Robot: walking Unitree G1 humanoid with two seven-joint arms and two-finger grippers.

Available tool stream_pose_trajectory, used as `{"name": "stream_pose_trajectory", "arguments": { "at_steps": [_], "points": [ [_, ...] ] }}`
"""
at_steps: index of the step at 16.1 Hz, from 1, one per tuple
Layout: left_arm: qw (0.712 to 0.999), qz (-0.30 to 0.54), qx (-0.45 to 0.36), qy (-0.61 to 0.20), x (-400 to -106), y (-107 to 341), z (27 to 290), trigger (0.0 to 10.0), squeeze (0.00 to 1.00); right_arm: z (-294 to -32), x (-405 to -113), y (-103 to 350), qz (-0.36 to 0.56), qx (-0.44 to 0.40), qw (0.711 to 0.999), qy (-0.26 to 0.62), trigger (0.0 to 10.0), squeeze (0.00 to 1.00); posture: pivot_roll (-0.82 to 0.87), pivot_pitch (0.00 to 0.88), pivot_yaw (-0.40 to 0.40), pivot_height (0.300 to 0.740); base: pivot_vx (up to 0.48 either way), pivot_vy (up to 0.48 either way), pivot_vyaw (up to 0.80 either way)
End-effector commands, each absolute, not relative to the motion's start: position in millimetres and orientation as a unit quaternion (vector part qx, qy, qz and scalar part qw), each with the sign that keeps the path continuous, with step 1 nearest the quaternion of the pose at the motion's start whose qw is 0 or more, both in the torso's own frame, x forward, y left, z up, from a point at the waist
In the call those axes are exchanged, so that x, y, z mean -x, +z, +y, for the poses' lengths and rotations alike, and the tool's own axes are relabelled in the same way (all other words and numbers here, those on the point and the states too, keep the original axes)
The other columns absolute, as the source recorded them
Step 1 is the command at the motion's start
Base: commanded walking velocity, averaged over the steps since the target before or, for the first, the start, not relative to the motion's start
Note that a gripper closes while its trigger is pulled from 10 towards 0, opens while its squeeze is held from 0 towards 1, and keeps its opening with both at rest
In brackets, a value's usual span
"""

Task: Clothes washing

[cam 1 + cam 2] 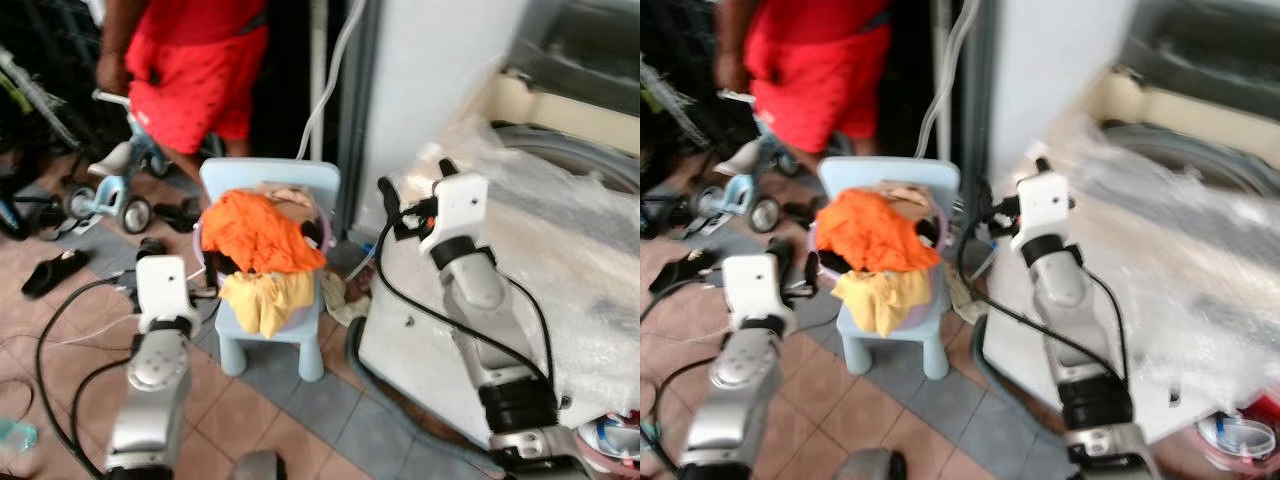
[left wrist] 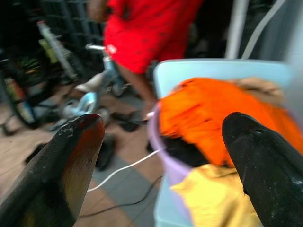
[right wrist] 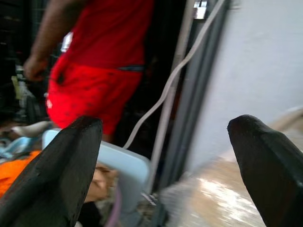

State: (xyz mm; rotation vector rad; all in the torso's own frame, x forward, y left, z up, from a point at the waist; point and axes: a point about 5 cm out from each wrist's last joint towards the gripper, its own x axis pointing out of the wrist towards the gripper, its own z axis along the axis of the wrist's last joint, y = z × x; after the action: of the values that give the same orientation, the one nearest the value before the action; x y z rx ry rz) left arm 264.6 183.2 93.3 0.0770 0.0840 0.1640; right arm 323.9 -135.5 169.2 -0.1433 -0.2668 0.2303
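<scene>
Crumpled orange cloth [image 1: 255,232] heaped in basin [image 2: 163,151], plastic chair [image 1: 275,180], left gripper [image 2: 165,156], right gripper [image 3: 165,156] both spread.

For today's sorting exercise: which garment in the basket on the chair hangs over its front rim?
The yellow garment: it droops over the basket's front edge, while the orange garment sits heaped on top.

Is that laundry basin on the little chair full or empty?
Full: the basin is heaped above its rim with orange and yellow clothes.
</scene>
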Motion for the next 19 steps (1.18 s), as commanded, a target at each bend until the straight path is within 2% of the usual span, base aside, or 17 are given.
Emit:
{"name": "stream_pose_trajectory", "arguments": {
  "at_steps": [1,9,14,15,16,17,19],
  "points": [
    [0.995,0.040,-0.037,0.083,-264.2,94.5,182.9,10.0,0.00,-135.7,-324.3,173.7,-0.137,0.076,0.980,0.119,10.0,1.00,-0.01,0.036,0.036,0.740,0.000,0.000,0.79],
    [0.996,0.039,-0.030,0.079,-263.9,94.4,181.8,10.0,0.00,-131.2,-322.4,163.2,-0.115,0.074,0.982,0.134,10.0,1.00,-0.01,0.034,0.030,0.740,0.000,0.000,0.76],
    [0.996,0.037,-0.024,0.075,-263.3,94.7,181.2,10.0,0.00,-131.6,-317.7,147.0,-0.086,0.077,0.984,0.133,10.0,1.00,-0.01,0.037,0.031,0.740,0.120,0.105,0.00],
    [0.996,0.037,-0.024,0.074,-263.3,94.6,181.1,10.0,0.00,-131.5,-317.6,145.2,-0.082,0.078,0.985,0.133,10.0,0.76,-0.01,0.037,0.031,0.740,0.334,0.345,0.00],
    [0.996,0.037,-0.024,0.074,-263.2,94.6,181.2,10.0,0.00,-131.3,-317.8,144.7,-0.081,0.080,0.984,0.134,10.0,0.18,-0.01,0.036,0.030,0.740,0.334,0.345,0.00],
    [0.996,0.037,-0.023,0.073,-263.2,94.7,181.1,10.0,0.00,-130.9,-318.5,144.1,-0.080,0.083,0.984,0.135,10.0,0.00,-0.01,0.036,0.030,0.740,0.349,0.330,0.00],
    [0.996,0.037,-0.023,0.072,-263.0,94.6,181.1,10.0,0.00,-130.3,-319.3,143.8,-0.079,0.085,0.984,0.136,10.0,0.00,-0.01,0.036,0.030,0.740,0.349,0.330,0.00]
  ]
}}
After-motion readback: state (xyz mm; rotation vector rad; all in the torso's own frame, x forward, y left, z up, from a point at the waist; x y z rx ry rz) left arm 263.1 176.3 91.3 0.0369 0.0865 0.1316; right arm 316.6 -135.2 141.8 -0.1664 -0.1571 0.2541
